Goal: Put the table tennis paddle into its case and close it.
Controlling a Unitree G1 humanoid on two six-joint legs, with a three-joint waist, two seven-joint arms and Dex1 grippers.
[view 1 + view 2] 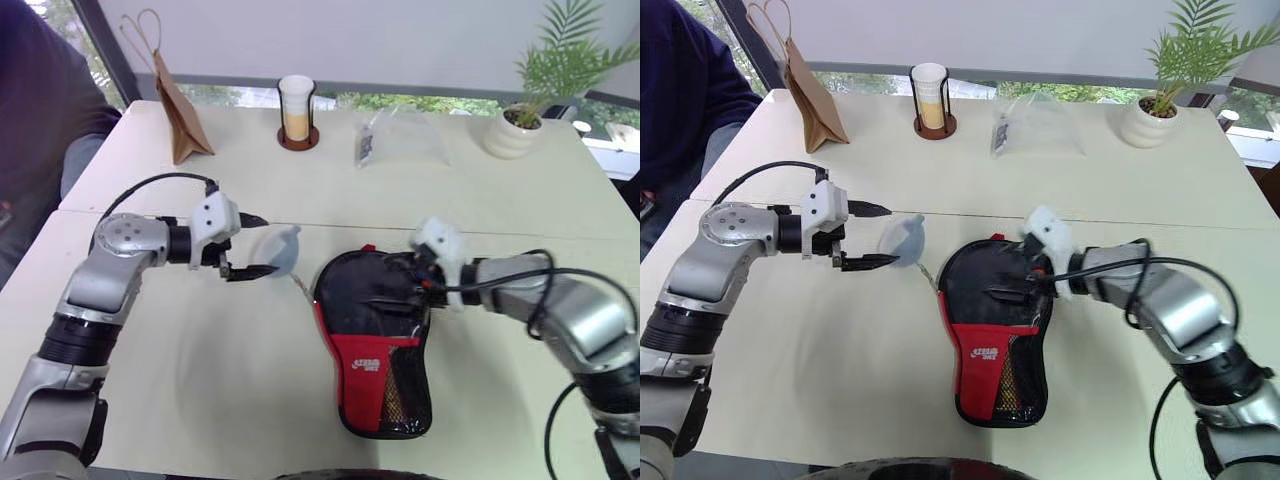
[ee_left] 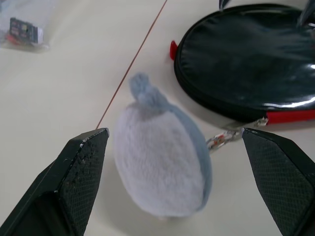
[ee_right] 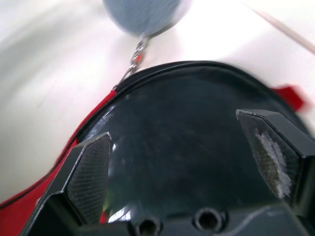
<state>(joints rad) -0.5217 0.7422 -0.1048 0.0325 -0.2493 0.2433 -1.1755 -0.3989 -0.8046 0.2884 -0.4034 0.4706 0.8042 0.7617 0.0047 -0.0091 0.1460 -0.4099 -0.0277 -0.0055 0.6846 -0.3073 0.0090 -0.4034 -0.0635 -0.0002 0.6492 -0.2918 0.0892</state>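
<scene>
Left eye view shows the case [image 1: 375, 335] lying flat on the pale table [image 1: 200, 380], its round black end toward the far side and its red panel with the mesh pocket toward the near edge. I cannot tell from the pictures whether the table tennis paddle is inside it. A small grey plush charm [image 1: 281, 248] lies just beside the round end, joined to the case by a short metal chain. The left gripper [image 1: 247, 245] hangs near this charm with its two black fingers apart and nothing between them. The right gripper [image 1: 400, 285] is over the round black part of the case, fingers spread. Farther back stand a brown paper bag [image 1: 178, 115], a cup in a wire holder [image 1: 297, 112], a clear plastic bag [image 1: 400, 140] and a potted plant [image 1: 520, 120]. Left wrist view looks between the open fingers [image 2: 81, 177] at the plush charm. Right wrist view has its open fingers [image 3: 91, 172] above the glossy black surface, holding nothing.
</scene>
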